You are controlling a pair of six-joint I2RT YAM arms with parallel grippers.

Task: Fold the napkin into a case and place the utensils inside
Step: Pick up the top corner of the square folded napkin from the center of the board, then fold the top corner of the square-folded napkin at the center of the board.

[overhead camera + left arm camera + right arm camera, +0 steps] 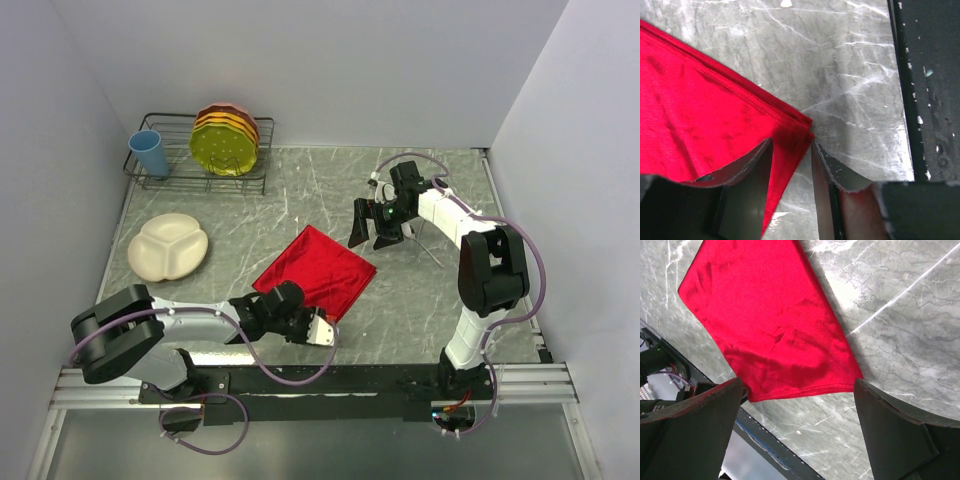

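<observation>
One red napkin [315, 268] lies flat on the marble table [300, 190], folded to a near-square and turned like a diamond. One corner points to the back wall and one to the near edge. It is widest from its left corner to its right, though no long axis stands out.

The left gripper [322, 330] sits at the napkin's near corner. In its wrist view that layered corner [700, 110] lies between the gripper's [791, 145] parted jaws. One finger [747, 170] rests over the cloth, and bare table shows between the cloth and the other finger, so the cloth is not pinched.

The right gripper [368, 243] hangs just right of the napkin's far corner, released and spread wide, with nothing in it. Its wrist camera looks down on the gripper [797, 385] with the napkin [770, 325] beneath.

Thin silver utensils [428, 250] lie further right of the napkin, beside the right arm. They are too small to count or to tell apart.

Left of the napkin sits one cream divided plate [168, 247]. Beyond it, at the back left, one wire rack [170, 180] holds one blue cup [150, 153] and a row of upright coloured plates [225, 142], their number unclear.
</observation>
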